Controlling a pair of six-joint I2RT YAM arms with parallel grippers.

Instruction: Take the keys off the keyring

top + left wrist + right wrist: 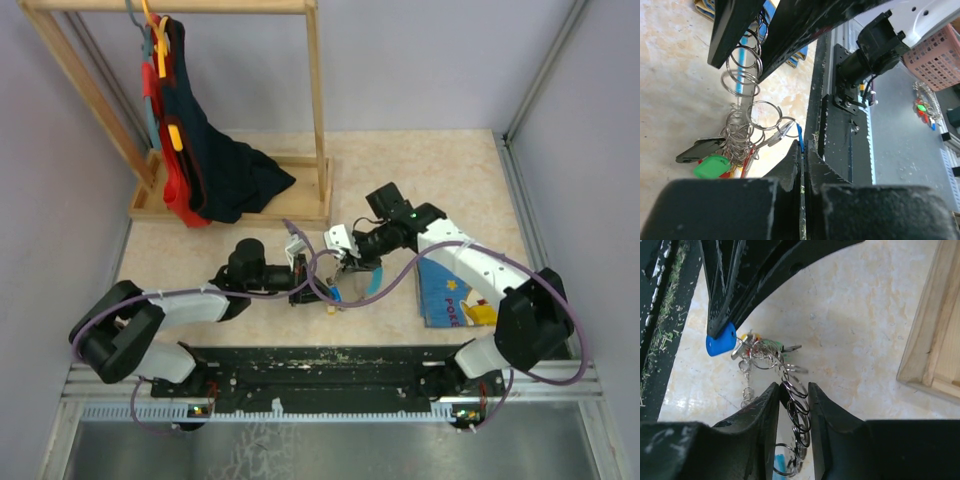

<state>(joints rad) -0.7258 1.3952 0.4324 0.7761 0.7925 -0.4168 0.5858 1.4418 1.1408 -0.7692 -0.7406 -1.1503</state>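
The left gripper is closed tight on the blue key, which shows only as a thin edge between the fingers in its own wrist view. From the right wrist view the key's rounded blue head pokes out beside those dark fingers. The right gripper stands narrowly parted with the keyring running through the gap. The coils fill the space, but whether they are pinched I cannot tell.

The other keys hang bunched at the far end of the ring chain (green head clearest, red and a dark one beside it), just above the table.

In the top view, both wrists and a purple cable crowd over the bunch and hide most of it. A blue folded cloth lies under the right arm. A wooden rack with dark and red clothes stands at the back left. Beyond the table edge are a pink basket and a second key bunch.
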